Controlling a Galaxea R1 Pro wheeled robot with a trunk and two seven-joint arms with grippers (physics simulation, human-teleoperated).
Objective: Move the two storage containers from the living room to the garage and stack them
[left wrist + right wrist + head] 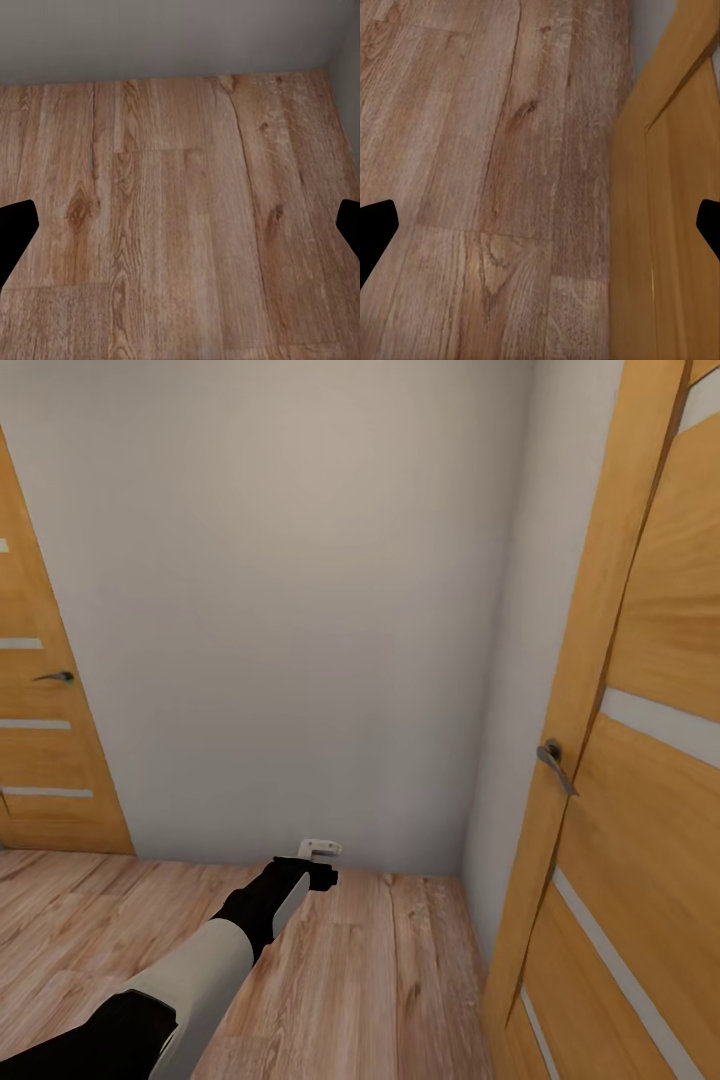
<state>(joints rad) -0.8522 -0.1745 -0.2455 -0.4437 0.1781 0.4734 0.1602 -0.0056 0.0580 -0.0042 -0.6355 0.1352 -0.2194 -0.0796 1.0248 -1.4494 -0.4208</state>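
Where plank floor [380, 980] meets white wall [300, 610], wooden doors [640, 760] flank; left hand [180, 225] and right hand [540, 225] spread apart.

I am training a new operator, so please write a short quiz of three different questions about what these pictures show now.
1. True or false: the left tool holds an orange-red bin.
2. What lies under the left tool?
A. grey concrete
B. wood-plank floor
C. carpet
3. Fill in: in the head view, the wooden door with the nearer lever handle stands on the robot's ____ side.

Key
1. False. The left fingers are spread with nothing between them.
2. B.
3. right. This door is close beside the robot; another door stands farther off on the left.
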